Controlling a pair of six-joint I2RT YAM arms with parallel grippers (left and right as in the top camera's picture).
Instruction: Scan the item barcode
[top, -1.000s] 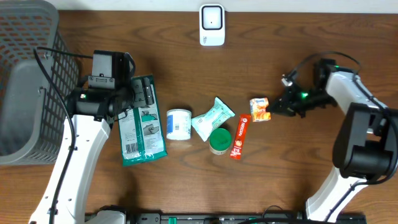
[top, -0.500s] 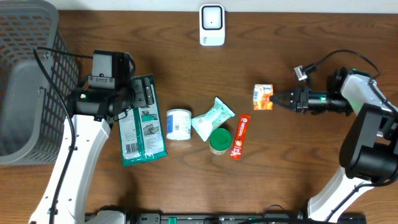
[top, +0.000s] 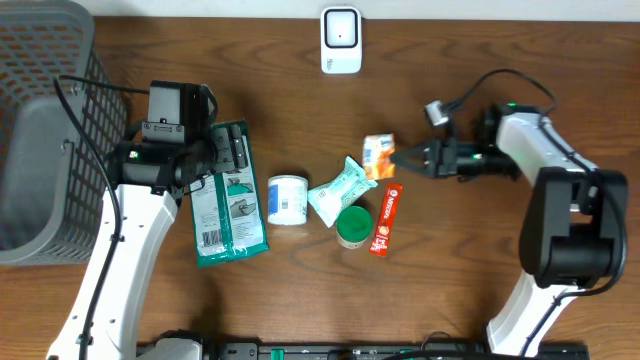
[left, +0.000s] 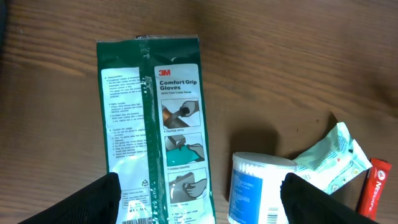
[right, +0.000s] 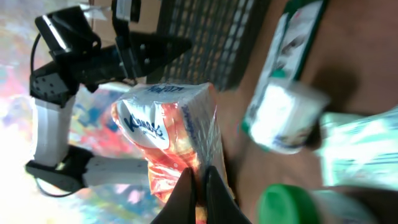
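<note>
My right gripper (top: 399, 160) is shut on the sealed edge of a small orange-and-white packet (top: 378, 155), which hangs above the table just right of the middle, below the white scanner (top: 341, 40). The right wrist view shows the packet (right: 166, 134) pinched between the closed fingers of the right gripper (right: 200, 186). My left gripper (top: 222, 152) hovers open over a green 3M glove pack (top: 225, 195). In the left wrist view, the left gripper (left: 202, 205) has the glove pack (left: 155, 124) below it and nothing between its fingers.
A white tub (top: 288, 199), a teal-and-white pouch (top: 343, 188), a green-lidded jar (top: 353, 225) and a red tube (top: 385, 219) lie in a row mid-table. A grey plastic basket (top: 40, 130) fills the far left.
The right gripper has carried the packet leftward and slightly up the table, turning it, to a spot nearer the pouch. The left arm has not moved.
</note>
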